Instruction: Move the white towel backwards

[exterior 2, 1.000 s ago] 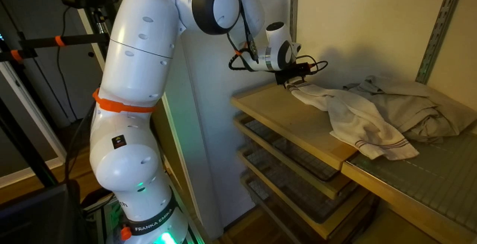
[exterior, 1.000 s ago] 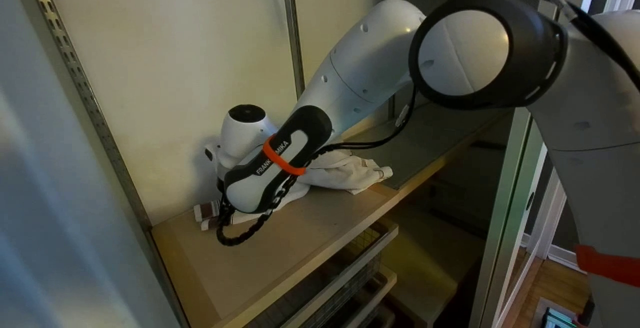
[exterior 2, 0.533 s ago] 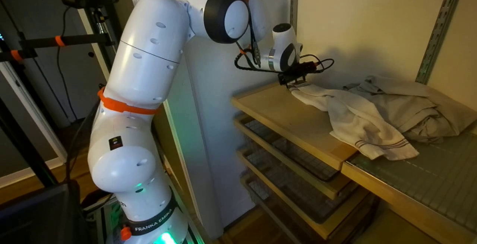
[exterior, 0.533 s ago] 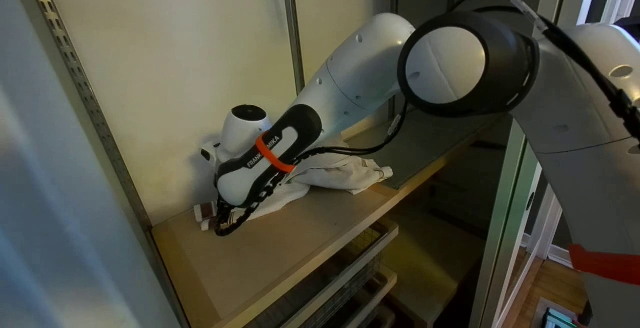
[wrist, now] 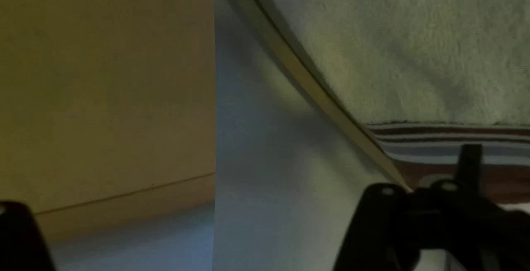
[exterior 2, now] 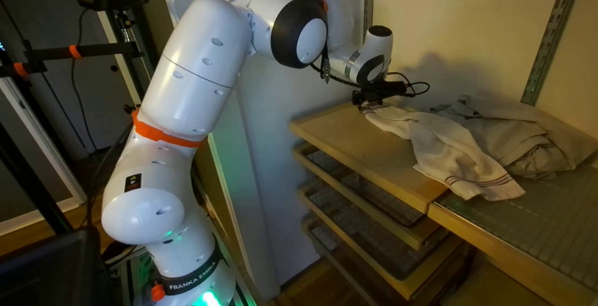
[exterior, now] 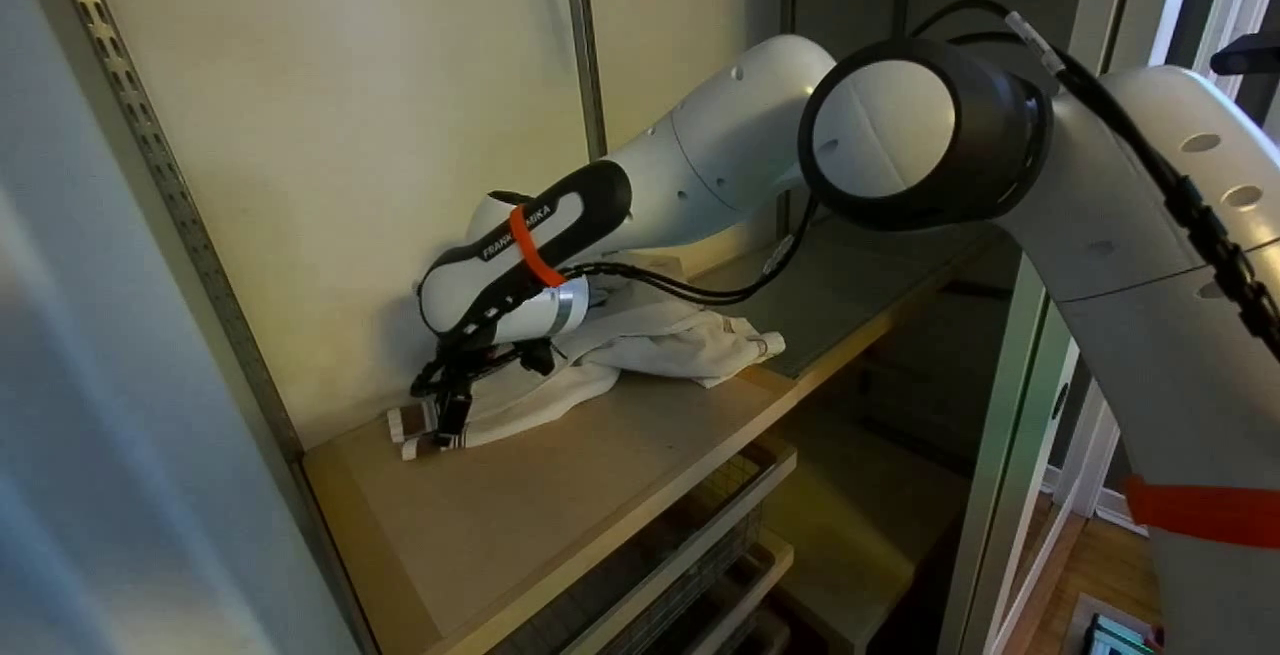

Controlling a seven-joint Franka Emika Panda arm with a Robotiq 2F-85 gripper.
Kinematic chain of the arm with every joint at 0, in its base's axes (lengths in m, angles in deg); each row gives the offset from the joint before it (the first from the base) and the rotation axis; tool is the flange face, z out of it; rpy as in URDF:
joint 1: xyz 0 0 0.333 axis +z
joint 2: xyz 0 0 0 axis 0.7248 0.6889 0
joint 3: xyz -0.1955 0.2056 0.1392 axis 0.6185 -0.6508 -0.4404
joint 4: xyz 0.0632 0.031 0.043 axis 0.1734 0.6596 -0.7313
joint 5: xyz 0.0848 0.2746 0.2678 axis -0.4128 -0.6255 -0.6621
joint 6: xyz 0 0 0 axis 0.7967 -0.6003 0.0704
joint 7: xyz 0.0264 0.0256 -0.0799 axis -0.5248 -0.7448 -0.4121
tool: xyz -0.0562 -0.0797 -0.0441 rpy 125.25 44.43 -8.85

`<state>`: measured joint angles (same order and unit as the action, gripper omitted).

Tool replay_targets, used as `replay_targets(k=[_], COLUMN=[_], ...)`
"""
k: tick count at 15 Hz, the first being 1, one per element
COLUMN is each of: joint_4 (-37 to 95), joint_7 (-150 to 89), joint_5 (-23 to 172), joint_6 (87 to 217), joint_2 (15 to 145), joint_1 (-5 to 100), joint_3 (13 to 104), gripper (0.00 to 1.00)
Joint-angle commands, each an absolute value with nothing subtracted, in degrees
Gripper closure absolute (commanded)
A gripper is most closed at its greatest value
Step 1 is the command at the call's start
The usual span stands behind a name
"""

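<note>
white towel (exterior 2: 434, 140): lies rumpled and stretched out, starting right under the pincer (exterior: 450, 427) and running away from it along the desk (exterior: 600, 465); its lie looks the same as a second ago.
arm (exterior: 730, 150): this is what has changed; it sits lower in both exterior views, leans farther over the desk, and has swung so that the pincer, masked before in an exterior view, now shows there, aimed downward.
pincer: at the near striped end (exterior: 412, 422) of the towel; touching or just above, i cannot tell. its fingers are spread, not pressed together or pinching fabric, though the wrist view is dark and oddly split, and the exterior views give little more than a black outline.
far striped end (exterior 2: 483, 184): well apart from the pincer, spilling onto the darker part (exterior 2: 528, 231) of the desk; unmoved.
grey cloth (exterior 2: 528, 133): bunched well beyond the pincer, up against the towel; likewise unmoved.
towel's progress: probably none this past second; the change reads as lining up or settling a grasp at the near striped end.
next for the pincer: likely a sure hold, then the shift; which way is backwards, i cannot tell.
grey cloth's risk: it may get dragged along.
</note>
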<state>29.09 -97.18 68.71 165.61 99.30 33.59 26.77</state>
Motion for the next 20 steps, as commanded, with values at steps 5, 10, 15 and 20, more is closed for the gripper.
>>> replay_targets(k=[5, 10, 15, 20], joint_4=[22.3, 20.3, 20.1, 22.7], joint_7=[-103.4, -103.7, -103.8, -106.4], joint_5=[61.6, 62.1, 62.5, 60.9], joint_6=[154.5, 152.2, 148.6, 140.5], joint_2=[102.6, 103.4, 103.3, 100.7], joint_1=[36.6, 38.9, 40.5, 41.7], joint_3=[30.9, 34.0, 35.5, 33.9], gripper=[0.53, 0.80, 1.00, 0.99])
